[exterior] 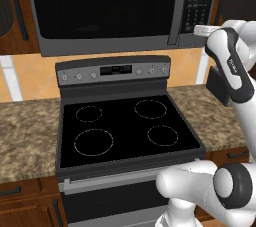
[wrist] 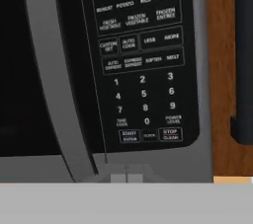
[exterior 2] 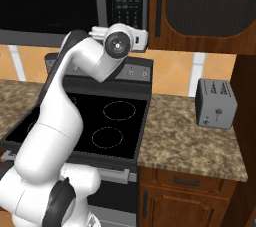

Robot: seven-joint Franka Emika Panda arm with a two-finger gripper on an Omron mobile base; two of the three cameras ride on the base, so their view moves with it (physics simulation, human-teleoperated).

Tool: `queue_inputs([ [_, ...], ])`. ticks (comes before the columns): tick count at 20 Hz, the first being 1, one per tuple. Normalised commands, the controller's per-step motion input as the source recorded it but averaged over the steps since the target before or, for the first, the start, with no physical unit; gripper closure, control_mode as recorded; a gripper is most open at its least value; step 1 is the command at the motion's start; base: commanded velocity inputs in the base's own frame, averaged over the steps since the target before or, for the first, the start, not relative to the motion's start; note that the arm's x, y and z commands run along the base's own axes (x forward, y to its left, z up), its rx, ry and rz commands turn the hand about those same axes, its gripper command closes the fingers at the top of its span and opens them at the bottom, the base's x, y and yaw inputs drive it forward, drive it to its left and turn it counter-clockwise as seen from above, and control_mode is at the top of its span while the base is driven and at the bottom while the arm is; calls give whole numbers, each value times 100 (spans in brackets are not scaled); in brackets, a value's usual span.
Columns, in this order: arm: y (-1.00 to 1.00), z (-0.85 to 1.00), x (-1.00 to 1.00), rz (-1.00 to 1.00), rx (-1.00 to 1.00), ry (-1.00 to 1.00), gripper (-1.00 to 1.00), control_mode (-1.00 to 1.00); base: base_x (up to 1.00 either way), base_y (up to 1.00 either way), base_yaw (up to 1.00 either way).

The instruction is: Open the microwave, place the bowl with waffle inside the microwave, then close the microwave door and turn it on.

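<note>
The microwave [exterior: 115, 11] hangs above the stove [exterior: 125, 126], its door [exterior: 102, 3] shut; it's rigid and fixed, so nothing needs grasping now, only a firm, square press on the small start key [wrist: 129, 136] low on the keypad [wrist: 141, 65]. My gripper [wrist: 126, 177] is closed, empty, fingertips just before that panel.

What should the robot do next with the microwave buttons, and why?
Probably nudge the shut pincer up and forward to press the start button. The microwave door looks closed, and the hand view faces the keypad with the pincer just below its bottom row, so turning it on seems to be the step left.
</note>
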Motion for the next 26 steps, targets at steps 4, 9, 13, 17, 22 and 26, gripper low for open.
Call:
queue_inputs([
  [4, 0, 0, 36, 0, 0, 0, 100, -100, 0, 0, 0],
  [9, 6, -1, 30, 0, -1, 0, 100, -100, 0, 0, 0],
  [13, 8, -3, 25, 0, -2, 0, 100, -100, 0, 0, 0],
  [17, 17, -10, 20, 0, -4, 0, 100, -100, 0, 0, 0],
  [22, 19, -6, 14, 0, -4, 0, 100, -100, 0, 0, 0],
  [26, 4, 0, 7, 0, -1, 0, 100, -100, 0, 0, 0],
])
